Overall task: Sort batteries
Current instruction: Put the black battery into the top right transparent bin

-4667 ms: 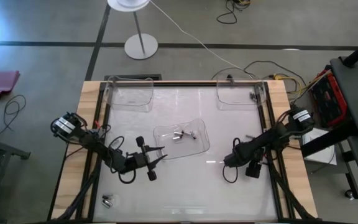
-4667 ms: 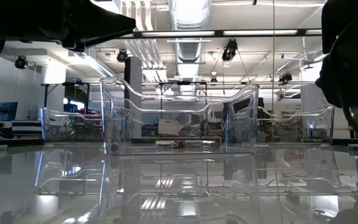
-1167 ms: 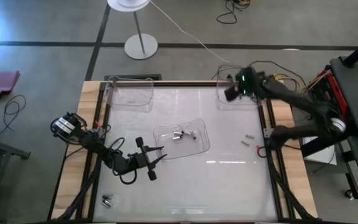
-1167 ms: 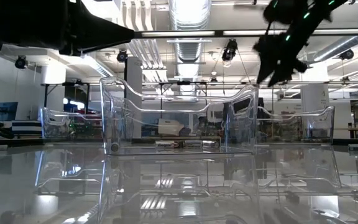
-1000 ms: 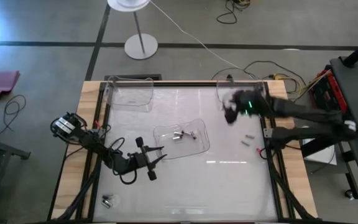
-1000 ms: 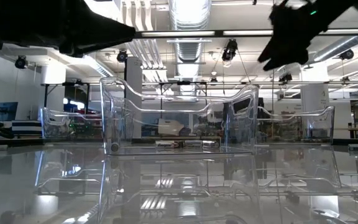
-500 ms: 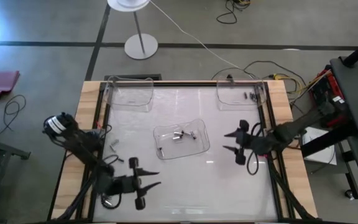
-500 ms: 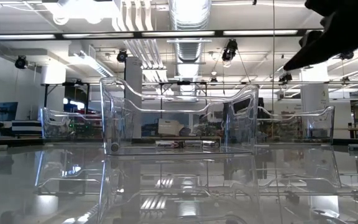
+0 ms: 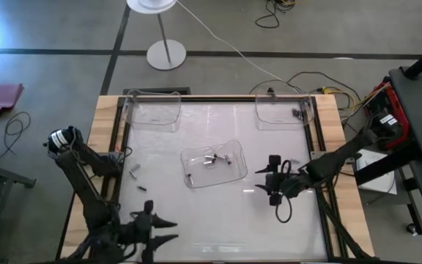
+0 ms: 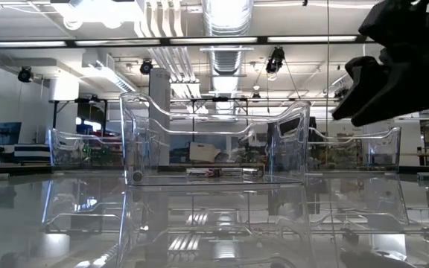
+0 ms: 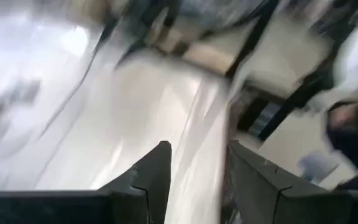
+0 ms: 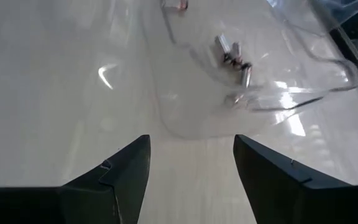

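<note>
Bright, even light from overhead ceiling strips (image 10: 222,39) glares off the glossy counter (image 9: 218,213), which mirrors the clear trays. The left wrist view is heavily motion-smeared; the right wrist view is sharp, with a small glint ahead of the jaws

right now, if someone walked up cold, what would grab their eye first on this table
Probably the clear tray in the middle of the table, with a few small batteries lying inside it. Next, the two open grippers: the right gripper just right of that tray, and the left gripper down at the table's near-left edge. Two more clear trays sit at the far corners.
</note>
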Tool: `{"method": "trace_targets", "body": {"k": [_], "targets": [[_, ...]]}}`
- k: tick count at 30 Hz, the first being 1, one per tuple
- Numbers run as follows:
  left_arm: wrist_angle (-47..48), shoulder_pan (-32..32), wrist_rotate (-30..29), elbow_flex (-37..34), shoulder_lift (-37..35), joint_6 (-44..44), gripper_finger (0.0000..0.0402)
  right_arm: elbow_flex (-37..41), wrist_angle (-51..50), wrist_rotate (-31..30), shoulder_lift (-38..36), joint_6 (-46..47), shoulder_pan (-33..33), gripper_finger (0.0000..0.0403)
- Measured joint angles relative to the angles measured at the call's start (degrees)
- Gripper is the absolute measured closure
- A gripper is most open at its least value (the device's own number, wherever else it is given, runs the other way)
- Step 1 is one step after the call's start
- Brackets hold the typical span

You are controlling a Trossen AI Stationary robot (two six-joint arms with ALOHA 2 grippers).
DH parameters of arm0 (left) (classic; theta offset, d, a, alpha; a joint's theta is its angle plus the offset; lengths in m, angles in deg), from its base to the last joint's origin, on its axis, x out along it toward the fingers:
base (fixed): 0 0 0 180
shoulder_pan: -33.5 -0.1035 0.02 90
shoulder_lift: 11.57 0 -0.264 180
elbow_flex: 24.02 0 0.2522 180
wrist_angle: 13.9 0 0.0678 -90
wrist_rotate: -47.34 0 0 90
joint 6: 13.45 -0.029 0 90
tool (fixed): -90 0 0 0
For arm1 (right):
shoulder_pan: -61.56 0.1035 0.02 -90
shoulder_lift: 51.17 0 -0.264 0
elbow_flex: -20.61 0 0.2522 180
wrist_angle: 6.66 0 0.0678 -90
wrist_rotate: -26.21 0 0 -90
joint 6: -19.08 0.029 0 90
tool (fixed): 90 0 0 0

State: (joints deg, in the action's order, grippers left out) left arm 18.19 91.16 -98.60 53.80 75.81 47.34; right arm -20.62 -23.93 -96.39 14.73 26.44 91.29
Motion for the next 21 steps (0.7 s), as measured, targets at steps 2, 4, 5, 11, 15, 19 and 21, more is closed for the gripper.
{"method": "trace_targets", "body": {"k": [2, 4, 5, 11, 15, 19, 21], "targets": [[18.7, -2.49, 9.97, 4.12, 0.36, 17.02, 0.0269, -0.06, 0.0, -0.02, 1.13, 0.0, 0.04, 0.0175], [34.35, -5.26, 21.66, 7.06, 1.44, 28.86, 0.0275, -0.13, -0.04, -0.01, 2.03, 0.06, 0.15, 0.0174], [40.05, -6.6, 27.83, 7.85, 2.07, 31.44, 0.0279, -0.12, -0.11, -0.01, 2.32, 0.06, 0.21, 0.0174], [48.25, -12.91, 47.27, 6.51, 3.06, 24.45, 0.0286, 0.34, -0.6, 0.0, 2.47, 1.32, 1.55, 0.0182], [46.27, -17.12, 51.85, 3.17, 3.52, 12.36, 0.0287, 0.37, -0.72, 0.0, 2.46, 1.6, 2.06, 0.0183], [46.13, -22.31, 55.88, -0.66, 3.78, -1.42, 0.0287, 0.37, -0.81, 0.0, 2.46, 2.68, 2.06, 0.0179], [43.98, -24.66, 55.56, -2.57, 3.74, -8.78, 0.0287, 0.42, -0.8, 0.0, 2.46, 3.59, 2.04, 0.0176]]}}
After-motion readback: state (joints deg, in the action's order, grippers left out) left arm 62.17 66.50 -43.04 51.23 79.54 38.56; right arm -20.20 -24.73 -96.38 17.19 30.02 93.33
